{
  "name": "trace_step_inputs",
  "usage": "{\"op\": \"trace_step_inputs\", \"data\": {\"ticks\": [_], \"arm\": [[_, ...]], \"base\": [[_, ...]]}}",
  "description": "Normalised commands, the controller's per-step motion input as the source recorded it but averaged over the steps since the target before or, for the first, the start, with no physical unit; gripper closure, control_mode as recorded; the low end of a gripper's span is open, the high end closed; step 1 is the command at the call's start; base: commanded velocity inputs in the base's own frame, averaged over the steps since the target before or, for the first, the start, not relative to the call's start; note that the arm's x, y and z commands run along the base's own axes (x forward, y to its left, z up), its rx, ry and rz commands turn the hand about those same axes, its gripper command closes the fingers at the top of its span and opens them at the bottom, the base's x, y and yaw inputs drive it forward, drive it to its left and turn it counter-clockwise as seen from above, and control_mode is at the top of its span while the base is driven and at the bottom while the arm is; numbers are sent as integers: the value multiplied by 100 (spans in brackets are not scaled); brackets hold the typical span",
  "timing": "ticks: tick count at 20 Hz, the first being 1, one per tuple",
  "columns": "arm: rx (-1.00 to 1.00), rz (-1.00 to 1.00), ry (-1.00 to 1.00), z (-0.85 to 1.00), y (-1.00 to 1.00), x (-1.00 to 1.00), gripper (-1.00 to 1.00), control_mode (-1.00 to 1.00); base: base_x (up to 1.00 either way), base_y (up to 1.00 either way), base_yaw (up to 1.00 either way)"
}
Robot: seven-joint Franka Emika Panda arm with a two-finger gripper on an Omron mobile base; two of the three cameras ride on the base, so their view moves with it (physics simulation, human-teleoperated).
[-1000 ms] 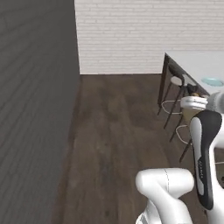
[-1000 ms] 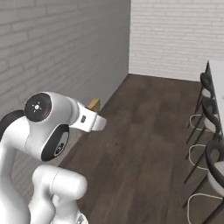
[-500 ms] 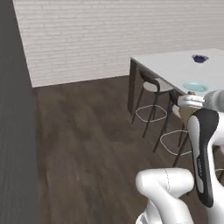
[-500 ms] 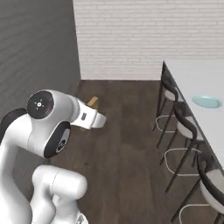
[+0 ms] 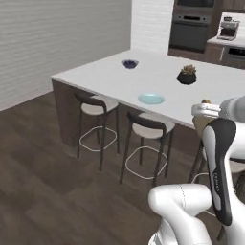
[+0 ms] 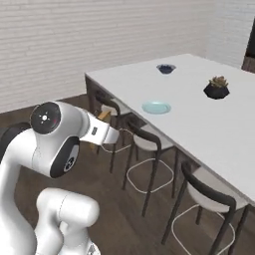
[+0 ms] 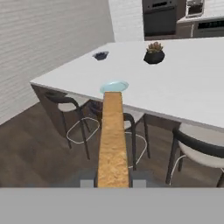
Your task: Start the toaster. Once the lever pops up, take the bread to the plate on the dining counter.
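My gripper is shut on the bread, a tan slice seen edge-on between the two fingertips. The slice also shows beside the white wrist as the bread and below the hand as the bread. Ahead lies the pale blue-green plate near the front edge of the white-topped dining counter. The same plate lies bare, well apart from the bread. The toaster is out of view.
On the counter stand a small bowl with dark contents and a potted plant. Dark-framed stools line the counter's near side, with another stool close by. A wall oven is at the back.
The whole picture has swung from the dark wall and floor to the dining counter, so the base has turned. The gripper keeps its hold on the bread.
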Motion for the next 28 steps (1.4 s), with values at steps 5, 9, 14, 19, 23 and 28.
{"op": "trace_step_inputs", "data": {"ticks": [5, 9, 14, 19, 23, 28], "arm": [[0, 0, 0, 0, 0, 0, 100, 100], [0, 0, 0, 0, 0, 0, 100, 100], [0, 0, 0, 0, 0, 0, 100, 100], [0, 0, 0, 0, 0, 0, 100, 100], [0, 0, 0, 0, 0, 0, 100, 100], [0, 2, 8, -5, 6, 85, 100, -100]], "base": [[99, 91, -71], [100, 100, -55], [100, 100, -56], [86, 98, -48], [59, 73, -24], [0, 0, 0]]}}
